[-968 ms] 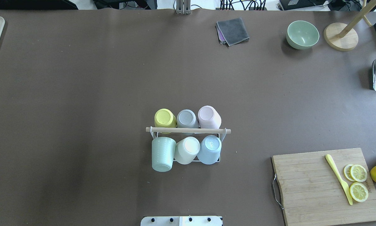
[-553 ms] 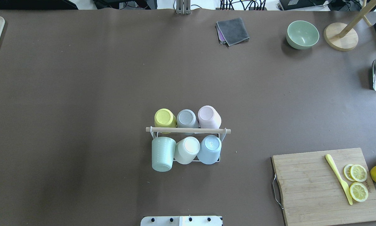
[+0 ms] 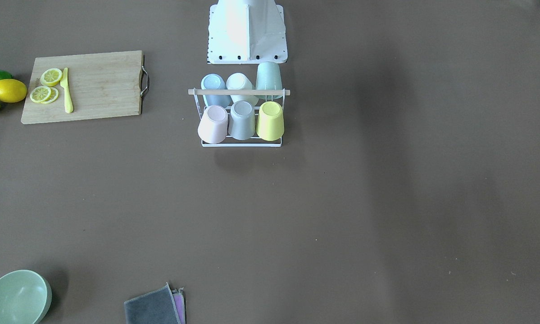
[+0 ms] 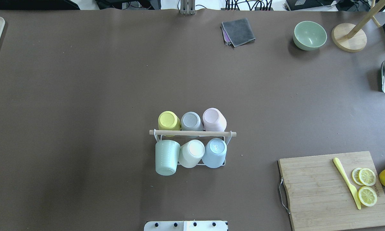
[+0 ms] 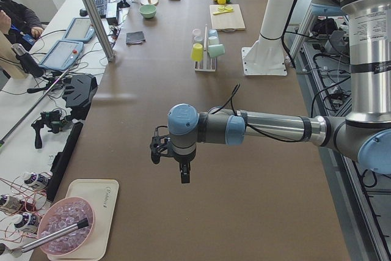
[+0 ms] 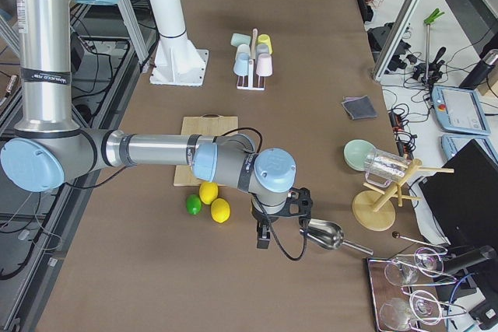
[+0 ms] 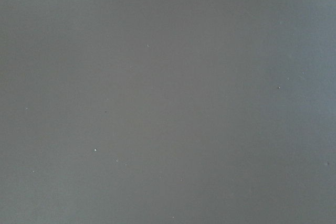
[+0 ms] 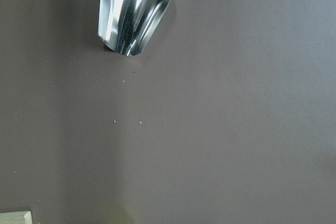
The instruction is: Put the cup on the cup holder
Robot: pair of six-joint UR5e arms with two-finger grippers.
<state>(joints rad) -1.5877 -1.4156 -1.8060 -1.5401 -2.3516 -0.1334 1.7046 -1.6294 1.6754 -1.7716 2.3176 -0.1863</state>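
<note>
Nothing has moved: six pastel plastic cups (image 4: 191, 153) sit upturned on the white wire cup holder with wooden rod (image 4: 192, 132), frame centre, so we judge placing done. We cannot tell whether the left gripper (image 5: 182, 172) or right gripper (image 6: 263, 235) is spread.

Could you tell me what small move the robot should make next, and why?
Probably none: I would leave both arms where they are. Six cups sit on the holder, no loose cup shows on the table, and the left pincer and right pincer hang far from it, near the table's ends. Only the green cup leans outward, perhaps worth a check.
</note>
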